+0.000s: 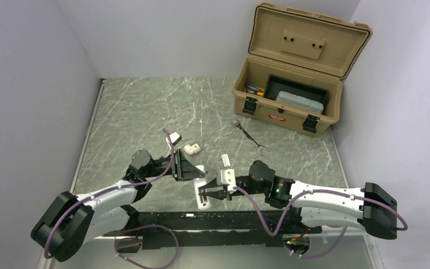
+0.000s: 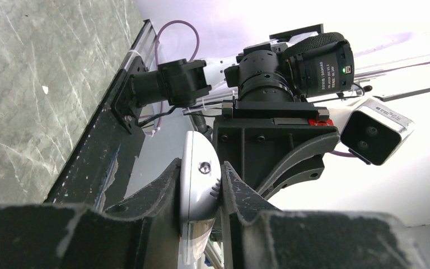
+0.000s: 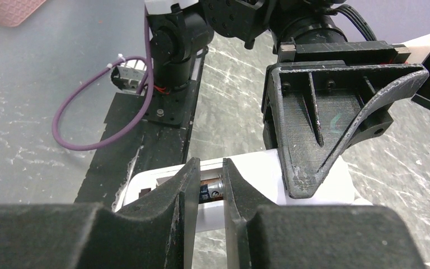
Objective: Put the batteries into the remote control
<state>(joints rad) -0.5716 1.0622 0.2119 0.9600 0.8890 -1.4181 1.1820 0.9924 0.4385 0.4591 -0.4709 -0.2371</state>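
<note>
The white remote control (image 1: 202, 200) is held on edge well above the table's near middle. My left gripper (image 1: 190, 170) is shut on its upper end, and the left wrist view shows both jaws pressed on the remote control's (image 2: 200, 179) opposite sides. My right gripper (image 1: 206, 194) reaches in from the right, its tips at the remote control's (image 3: 313, 190) open compartment. The right gripper's (image 3: 210, 168) jaws stand a narrow gap apart. A dark and silver battery (image 3: 211, 189) lies across that compartment just beyond the tips, partly hidden by the left finger and not clamped.
A stubby white pipe fitting (image 1: 191, 149) and a small white piece (image 1: 225, 161) lie just beyond the grippers. A silver wrench (image 1: 249, 137) lies farther back right. An open tan toolbox (image 1: 291, 103) stands at the back right. The black mounting rail (image 1: 201, 221) runs along the near edge.
</note>
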